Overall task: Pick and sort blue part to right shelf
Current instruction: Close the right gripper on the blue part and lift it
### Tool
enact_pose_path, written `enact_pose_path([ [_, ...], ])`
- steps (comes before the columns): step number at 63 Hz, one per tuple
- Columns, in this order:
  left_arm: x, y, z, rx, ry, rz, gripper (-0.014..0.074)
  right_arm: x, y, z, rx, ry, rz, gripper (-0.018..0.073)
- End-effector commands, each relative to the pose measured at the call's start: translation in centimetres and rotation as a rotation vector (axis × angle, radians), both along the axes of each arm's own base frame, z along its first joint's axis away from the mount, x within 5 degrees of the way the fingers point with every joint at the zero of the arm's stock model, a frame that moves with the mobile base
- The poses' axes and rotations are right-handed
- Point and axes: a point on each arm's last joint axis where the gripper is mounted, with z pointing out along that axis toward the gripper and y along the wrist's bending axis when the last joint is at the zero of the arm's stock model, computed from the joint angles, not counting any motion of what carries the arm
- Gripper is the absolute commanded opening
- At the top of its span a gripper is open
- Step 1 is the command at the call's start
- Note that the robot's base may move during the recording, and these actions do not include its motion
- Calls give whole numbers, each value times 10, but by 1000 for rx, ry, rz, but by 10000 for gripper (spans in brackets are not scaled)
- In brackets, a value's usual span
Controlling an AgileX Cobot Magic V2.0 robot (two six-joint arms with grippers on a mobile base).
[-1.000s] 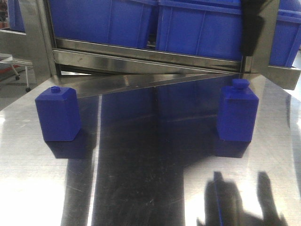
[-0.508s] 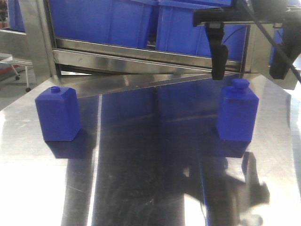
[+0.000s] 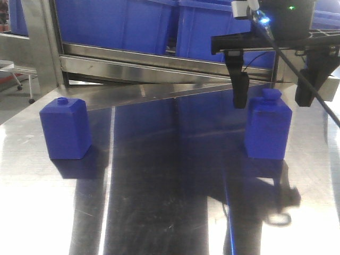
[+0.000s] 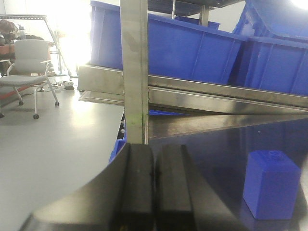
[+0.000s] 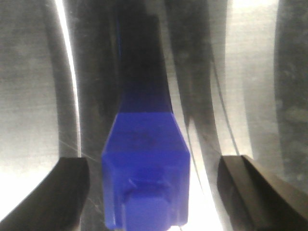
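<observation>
The polished steel table (image 3: 159,212) mirrors the blue bins (image 3: 117,21) of the right shelf (image 3: 159,57) behind it. The blue part (image 3: 268,133) stands upright on the table between the wide-spread fingers of the right tool (image 3: 272,101), which do not touch it. The left tool (image 4: 155,163) is pressed closed and empty. A knobbed blue block (image 3: 65,130) stands well apart to the left. An office chair (image 4: 29,57) sits on the grey floor (image 4: 57,144).

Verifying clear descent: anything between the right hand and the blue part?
Nothing. Right wrist view: the blue part stands between the fingers of the open right hand, only bare table in both gaps.
</observation>
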Motion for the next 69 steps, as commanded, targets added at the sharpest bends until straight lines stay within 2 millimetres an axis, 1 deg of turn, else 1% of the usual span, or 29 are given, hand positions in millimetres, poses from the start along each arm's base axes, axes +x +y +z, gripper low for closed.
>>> enact_pose_path([
  [1, -1, 0, 2, -18, -81, -2, 123, 0, -1, 19, 21, -72, 3, 613],
  [10, -1, 0, 2, -18, -81, -2, 123, 3, 1, 10, 30, -45, -1, 613],
  [22, -1, 0, 2, -18, -81, -2, 123, 2, 2, 1, 48, -55, -1, 613],
  [34, -1, 0, 2, -18, -81, -2, 123, 3, 1, 0, 48, -54, -4, 613],
  [57, -1, 0, 2, -18, -81, -2, 123, 1, -3, -8, 39, -35, -11, 613],
  [69, -1, 0, 2, -18, -81, -2, 123, 2, -2, -8, 44, -48, -10, 613],
])
